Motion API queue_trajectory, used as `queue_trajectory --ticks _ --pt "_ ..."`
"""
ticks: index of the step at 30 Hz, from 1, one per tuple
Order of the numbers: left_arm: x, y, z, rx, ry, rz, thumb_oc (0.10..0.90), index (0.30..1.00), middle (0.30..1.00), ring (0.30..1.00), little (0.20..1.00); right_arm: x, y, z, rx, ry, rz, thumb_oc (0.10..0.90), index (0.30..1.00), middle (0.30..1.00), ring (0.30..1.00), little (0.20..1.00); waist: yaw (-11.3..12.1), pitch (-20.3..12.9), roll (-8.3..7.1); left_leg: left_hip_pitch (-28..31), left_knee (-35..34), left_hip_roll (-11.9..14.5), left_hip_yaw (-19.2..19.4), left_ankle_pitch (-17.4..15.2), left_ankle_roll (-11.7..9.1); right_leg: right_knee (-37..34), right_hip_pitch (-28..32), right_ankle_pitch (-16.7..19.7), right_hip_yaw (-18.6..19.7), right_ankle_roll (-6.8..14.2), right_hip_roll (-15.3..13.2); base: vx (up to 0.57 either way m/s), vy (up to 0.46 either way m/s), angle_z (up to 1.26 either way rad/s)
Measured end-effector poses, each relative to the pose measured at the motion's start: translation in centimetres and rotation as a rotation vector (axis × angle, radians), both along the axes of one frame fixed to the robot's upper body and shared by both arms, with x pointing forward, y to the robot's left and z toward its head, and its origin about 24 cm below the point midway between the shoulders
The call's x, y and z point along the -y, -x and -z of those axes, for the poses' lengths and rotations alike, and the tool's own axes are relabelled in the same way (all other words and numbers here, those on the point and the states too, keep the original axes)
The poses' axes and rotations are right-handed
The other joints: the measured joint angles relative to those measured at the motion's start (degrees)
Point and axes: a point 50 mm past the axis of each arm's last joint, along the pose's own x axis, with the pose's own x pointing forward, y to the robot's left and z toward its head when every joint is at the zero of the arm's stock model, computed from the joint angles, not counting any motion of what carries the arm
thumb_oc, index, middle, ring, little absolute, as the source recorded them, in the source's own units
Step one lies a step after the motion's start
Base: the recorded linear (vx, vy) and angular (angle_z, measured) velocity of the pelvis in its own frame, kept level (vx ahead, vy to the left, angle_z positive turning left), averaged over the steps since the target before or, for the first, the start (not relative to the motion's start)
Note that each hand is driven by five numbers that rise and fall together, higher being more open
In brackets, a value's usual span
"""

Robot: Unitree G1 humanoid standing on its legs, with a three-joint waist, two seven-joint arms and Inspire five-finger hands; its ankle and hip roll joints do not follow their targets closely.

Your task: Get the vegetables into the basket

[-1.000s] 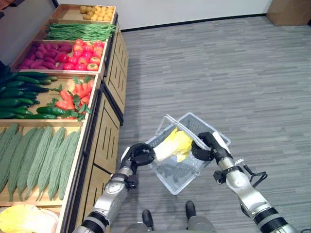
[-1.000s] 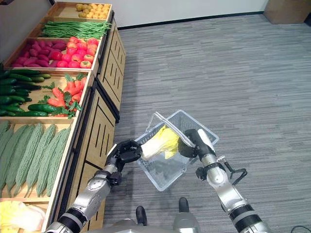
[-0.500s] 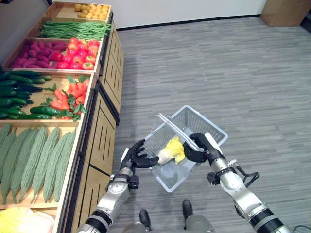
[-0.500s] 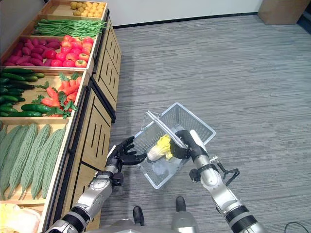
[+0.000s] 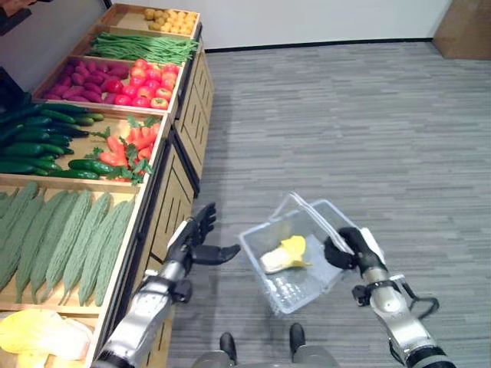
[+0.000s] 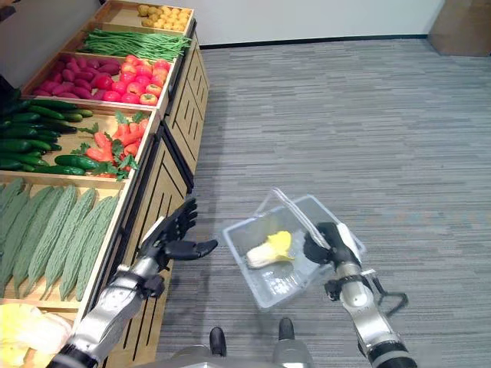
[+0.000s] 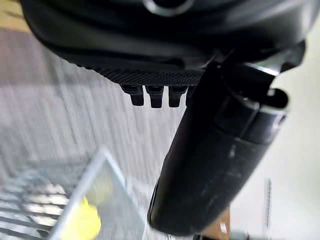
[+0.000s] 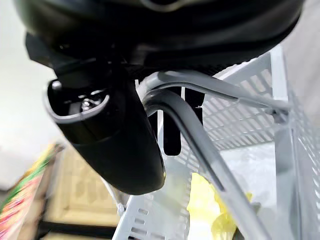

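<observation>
L hand [image 5: 198,242] now off cabbage [image 5: 282,254], fingers spread, beside basket [image 5: 265,241]. Cabbage dropped into basket bottom. R hand [image 5: 349,247] curled round handles [image 8: 200,125]. Veg shelf [image 5: 165,192] w/ carrots [image 5: 126,149] at left.

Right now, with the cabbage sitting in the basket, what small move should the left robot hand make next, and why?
Probably swing the left robot hand back toward the produce shelf for another vegetable. It is open and holds nothing, hovering beside the basket, while the cabbage already lies inside and the right robot hand grips the basket's handle.
</observation>
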Motion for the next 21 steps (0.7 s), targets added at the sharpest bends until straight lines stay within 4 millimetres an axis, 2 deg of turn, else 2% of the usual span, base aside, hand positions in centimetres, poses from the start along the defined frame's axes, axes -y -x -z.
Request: queue_trajectory --ticks 5,8,11,14,15,17,19,21 --pt "-2.1 4.1 4.5 -0.217 -0.05 -0.078 0.9 1.0 1.0 1.0 1.0 1.8 3.4 3.6 -0.165 -0.033 0.161 0.4 0.3 0.3 0.3 0.3 0.7 -1.0 0.03 -0.2 0.0 -0.1 -0.5 0.0 0.0 -0.1 0.0 -0.2 -0.5 0.1 -0.1 -0.02 0.001 0.05" --pt "-3.6 6.3 7.1 -0.343 -0.208 -0.113 0.9 1.0 1.0 1.0 1.0 2.1 5.9 5.6 -0.237 -0.13 0.304 0.4 0.3 0.3 0.3 0.3 0.8 -1.6 -0.1 -0.6 -0.2 0.0 -1.4 0.0 -0.2 -0.2 0.0 -0.8 -1.2 0.5 0.0 -0.02 -0.011 0.12" --pt "-4.5 8.5 9.3 -0.476 -0.354 -0.084 0.9 1.0 1.0 1.0 1.0 2.6 7.5 6.7 -0.295 -0.163 0.381 0.4 0.3 0.3 0.3 0.3 0.7 -1.8 -0.25 -0.9 -0.3 0.0 -1.7 0.1 -0.3 -0.2 -0.1 -0.8 -1.6 0.5 0.0 -0.01 -0.015 0.06" --pt "-4.4 10.8 11.5 -0.603 -0.52 0.015 0.9 1.0 1.0 1.0 1.0 3.5 10.2 8.0 -0.401 -0.143 0.448 0.4 0.3 0.3 0.3 0.3 0.7 -3.6 -0.58 -1.2 -0.3 0.1 -2.0 0.1 -0.3 -0.3 -0.3 -0.9 -1.9 0.3 0.0 -0.02 -0.018 0.05" --pt "-4.0 11.7 12.7 -0.668 -0.639 0.117 0.9 1.0 1.0 1.0 1.0 3.7 11.8 8.8 -0.472 -0.13 0.48 0.4 0.3 0.3 0.3 0.3 0.7 -4.3 -0.67 -1.3 -0.3 0.1 -2.0 0.1 -0.4 -0.3 -0.5 -1.0 -2.0 0.3 0.0 0.0 0.0 0.0" --pt "-3.1 13.6 14.4 -0.764 -0.728 0.187 0.9 1.0 1.0 1.0 1.0 3.6 13.8 9.8 -0.606 -0.064 0.453 0.4 0.3 0.3 0.3 0.3 0.7 -5.9 -0.63 -1.5 -0.3 0.1 -1.9 0.1 -0.5 -0.2 -0.6 -1.0 -1.9 0.3 0.0 -0.02 -0.014 -0.01" --pt "-2.8 15.0 15.1 -0.847 -0.718 0.164 0.9 1.0 1.0 1.0 1.0 3.2 15.5 10.4 -0.685 -0.029 0.423 0.4 0.3 0.3 0.3 0.3 0.5 -6.6 -1.06 -1.5 -0.2 0.2 -1.9 0.0 -0.5 -0.2 -0.9 -1.1 -1.9 0.2 0.1 0.0 0.0 0.0" --pt "-2.3 15.8 15.4 -0.888 -0.711 0.145 0.9 1.0 1.0 1.0 1.0 2.9 16.1 10.7 -0.717 -0.033 0.431 0.4 0.3 0.3 0.3 0.3 0.5 -6.8 -1.03 -1.4 -0.2 0.3 -1.8 -0.3 -0.4 -0.2 -0.8 -1.1 -1.8 0.1 0.1 0.0 -0.01 -0.02"
